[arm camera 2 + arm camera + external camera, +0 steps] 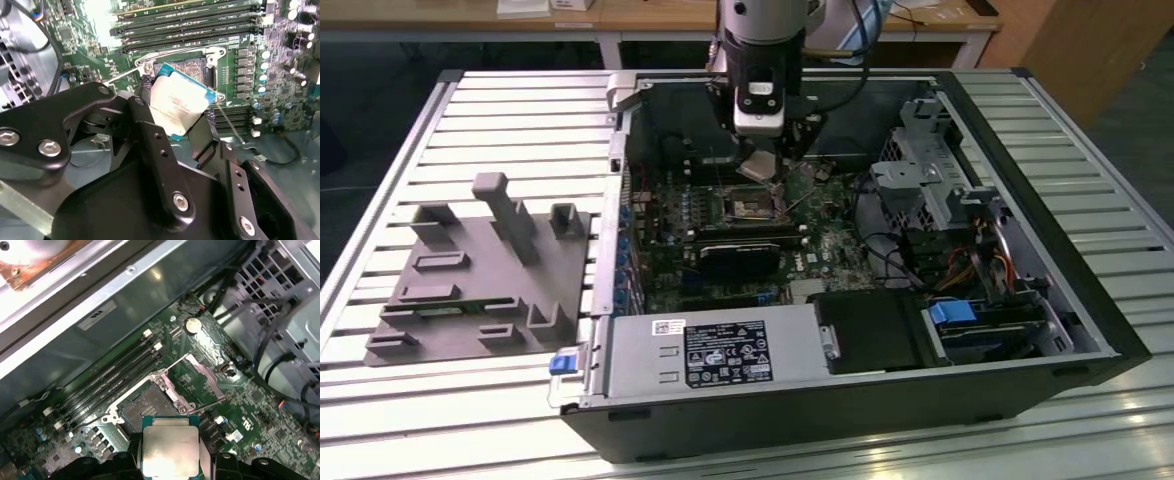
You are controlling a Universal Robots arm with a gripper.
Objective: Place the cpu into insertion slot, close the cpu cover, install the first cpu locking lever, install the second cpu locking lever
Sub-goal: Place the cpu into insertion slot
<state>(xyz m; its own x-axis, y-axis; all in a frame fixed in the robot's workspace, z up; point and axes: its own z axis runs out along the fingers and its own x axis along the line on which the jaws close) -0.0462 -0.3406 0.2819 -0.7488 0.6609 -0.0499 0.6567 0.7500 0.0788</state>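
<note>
I had the gripper point(761, 158) clamped on the cpu point(758, 168), which hung tilted just above the insertion slot point(750, 205), not yet seated. In the first wrist view the cpu cover point(199, 376) stood swung open beside the slot. Memory slots point(112, 377) ran along one side. Cables point(280, 340) crowded by the drive cage point(280, 270), well apart.
</note>
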